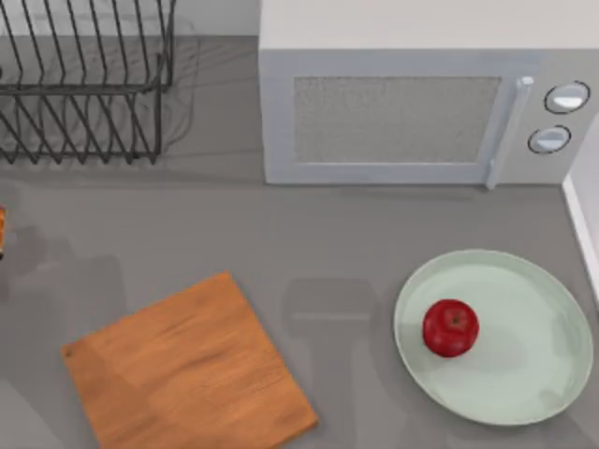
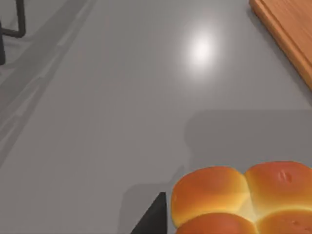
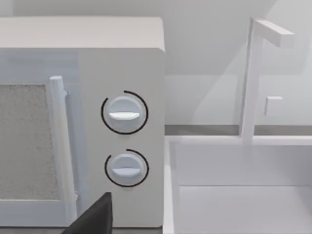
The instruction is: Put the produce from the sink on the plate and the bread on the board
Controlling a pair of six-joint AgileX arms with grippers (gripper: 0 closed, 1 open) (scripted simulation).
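The red apple (image 1: pixel 450 327) sits on the pale green plate (image 1: pixel 533 374) at the right, left of the plate's middle. The wooden board (image 1: pixel 187 369) lies bare at the lower left. A sliver of the bread (image 1: pixel 2 230) shows at the far left edge of the top view. In the left wrist view the bread (image 2: pixel 243 195) hangs above the counter, casting a shadow, with a dark finger (image 2: pixel 152 219) of my left gripper against its side. The board's corner (image 2: pixel 290 29) lies beyond it. My right gripper (image 3: pixel 95 217) is raised, facing the microwave and the sink (image 3: pixel 234 195).
A white microwave (image 1: pixel 412 103) stands along the back, with its dials (image 3: pixel 124 114) in the right wrist view. A black wire dish rack (image 1: pixel 80 84) fills the back left. The sink's white rim (image 1: pixel 582 220) and faucet (image 3: pixel 253 73) are at the far right.
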